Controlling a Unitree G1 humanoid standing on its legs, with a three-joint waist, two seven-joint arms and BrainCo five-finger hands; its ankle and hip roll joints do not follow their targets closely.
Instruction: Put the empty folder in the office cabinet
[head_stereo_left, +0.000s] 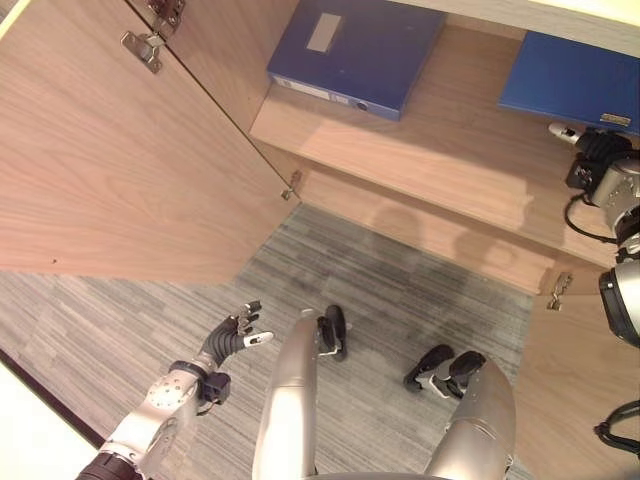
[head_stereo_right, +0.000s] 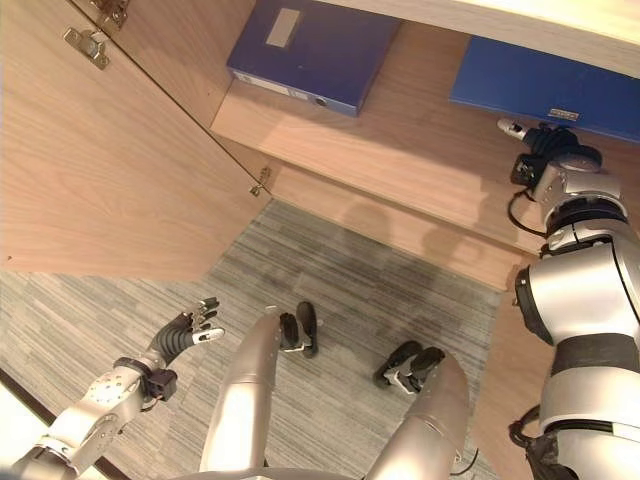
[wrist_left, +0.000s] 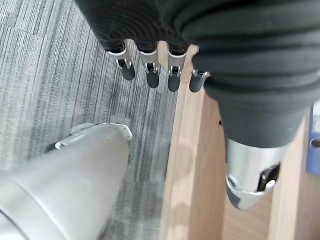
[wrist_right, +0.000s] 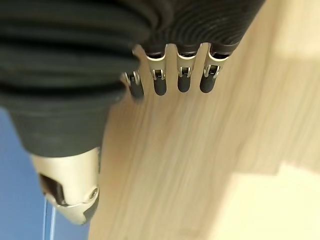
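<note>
With 2 folders (head_stereo_left: 350, 55) lying flat on shelf (head_stereo_left: 450, 150): hovering right hand (head_stereo_right: 545, 140) beside nearer folder (head_stereo_right: 545, 85), fingers relaxed, empty; left hand (head_stereo_left: 232, 338) hanging low, open.

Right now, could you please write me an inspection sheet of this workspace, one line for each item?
Surface: wooden cabinet shelf, bare in the middle.
Job's things: two blue folders lie flat on the shelf, left folder, right folder.
Clutter: nothing seen.
Hands: left hand low over the carpet, open, holding nothing; right hand above the shelf by the right folder, open, holding nothing.
Cables: black cable looping at the right wrist.
Surroundings: open cabinet door, grey carpet.
</note>
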